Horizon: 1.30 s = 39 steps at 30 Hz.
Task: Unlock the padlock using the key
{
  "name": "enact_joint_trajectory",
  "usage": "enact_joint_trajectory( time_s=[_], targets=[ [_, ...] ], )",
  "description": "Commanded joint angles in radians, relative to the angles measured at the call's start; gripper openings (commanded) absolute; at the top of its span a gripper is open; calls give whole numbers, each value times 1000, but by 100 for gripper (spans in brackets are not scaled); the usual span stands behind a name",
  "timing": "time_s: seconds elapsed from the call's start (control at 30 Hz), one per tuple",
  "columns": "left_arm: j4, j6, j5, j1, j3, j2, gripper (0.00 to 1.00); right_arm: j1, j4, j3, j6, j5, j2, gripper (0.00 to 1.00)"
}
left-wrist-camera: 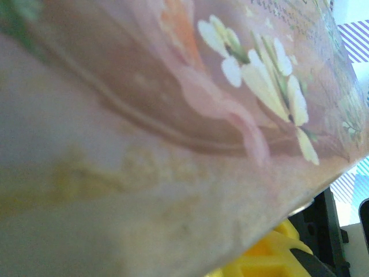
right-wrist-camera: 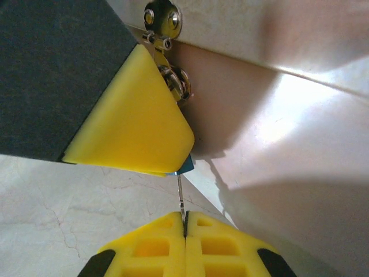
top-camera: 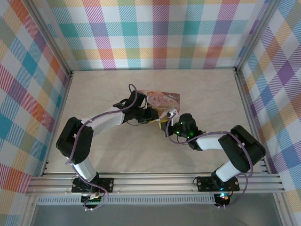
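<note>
Right wrist: right pincer (right-wrist-camera: 184,224) grips key (right-wrist-camera: 180,197), aimed into padlock (right-wrist-camera: 186,166).

The frame's middle is crowded: the left gripper (top-camera: 151,115) and right gripper (top-camera: 169,114) meet at the lower edge of the pink tin (top-camera: 164,98), their arms barring lower left and right. The table (top-camera: 103,87) lies bare along the upper strip and lower centre.

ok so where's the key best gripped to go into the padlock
By its rear end, from the side away from the padlock, as the right tool holds it: shut on the key, its thin straight shaft sticking out bare towards the blue body, so the tip is free and lined up.
</note>
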Motion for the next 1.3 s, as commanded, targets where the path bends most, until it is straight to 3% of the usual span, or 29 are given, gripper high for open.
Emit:
enact_joint_trajectory(
  time_s=[0.0, 0.83, 1.27],
  targets=[
    [-9, -6, 54, -7, -1, -39, 10, -13, 89, 46, 16, -45, -19, 0],
    [-6, -11, 59, -8, 7, -22, 10, -25, 109, 90, 34, -63, -13, 0],
    [-34, -28, 61, -8, 30, -22, 9, -24, 56, 100, -126, 19, -14, 0]
  ],
)
